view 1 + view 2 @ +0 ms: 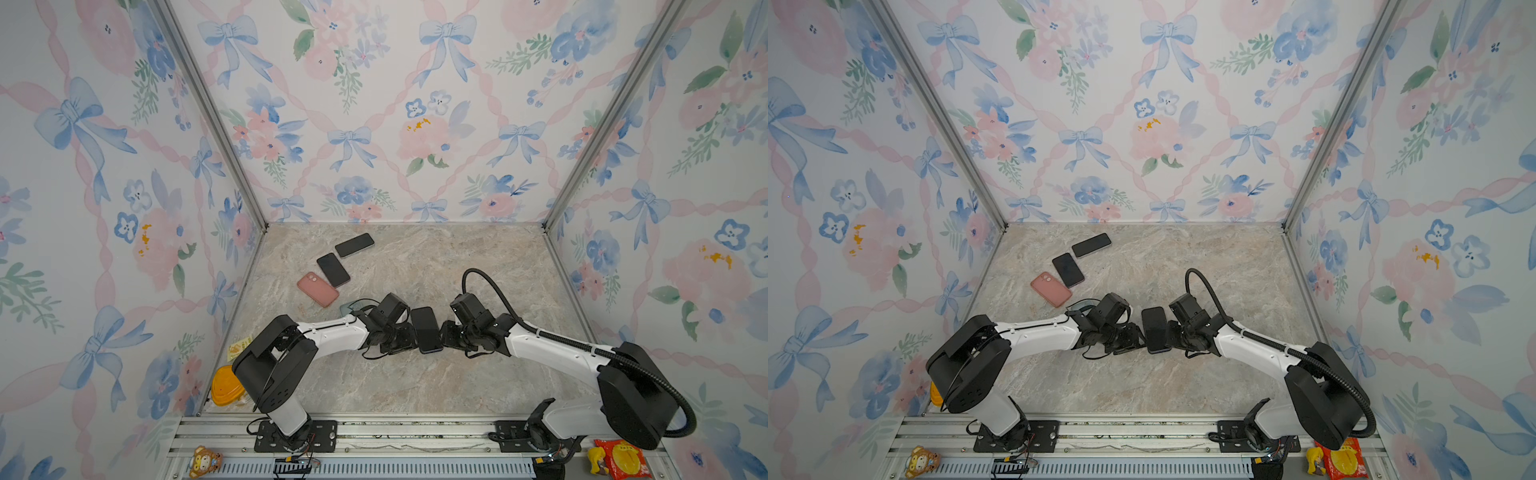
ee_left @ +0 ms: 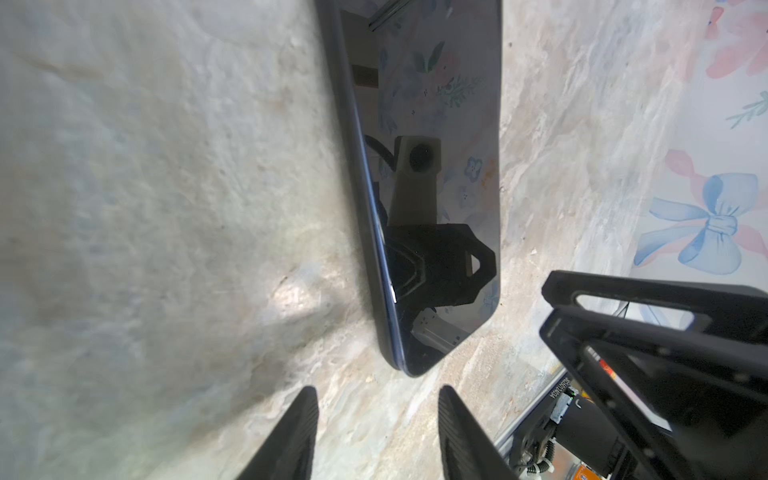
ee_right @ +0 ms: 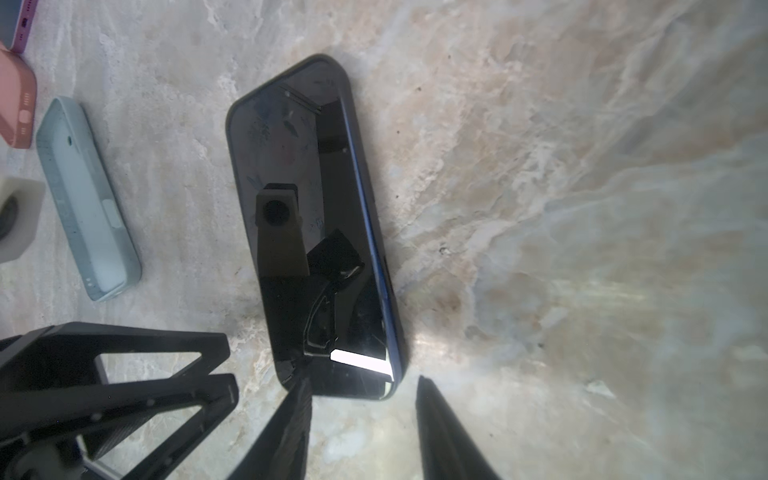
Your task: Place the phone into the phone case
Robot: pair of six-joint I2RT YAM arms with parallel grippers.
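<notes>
- L gripper [image 2: 378, 392]: fingers spread, nothing between; tips just short of phone's [image 2: 436, 124] end.
- R gripper [image 3: 362, 382]: also spread and empty; one tip hovers above phone's corner.
- Phone lies flat, screen up, mid tabletop [image 1: 457, 386] nearer front edge, flanked by both grippers.
- Dark case [image 3: 230, 133] seems to rim it; blue side edge shows, so maybe not fully seated.
- Pale green case [image 3: 87, 199] and pink case [image 1: 318, 289] lie aside, toward left edge.
</notes>
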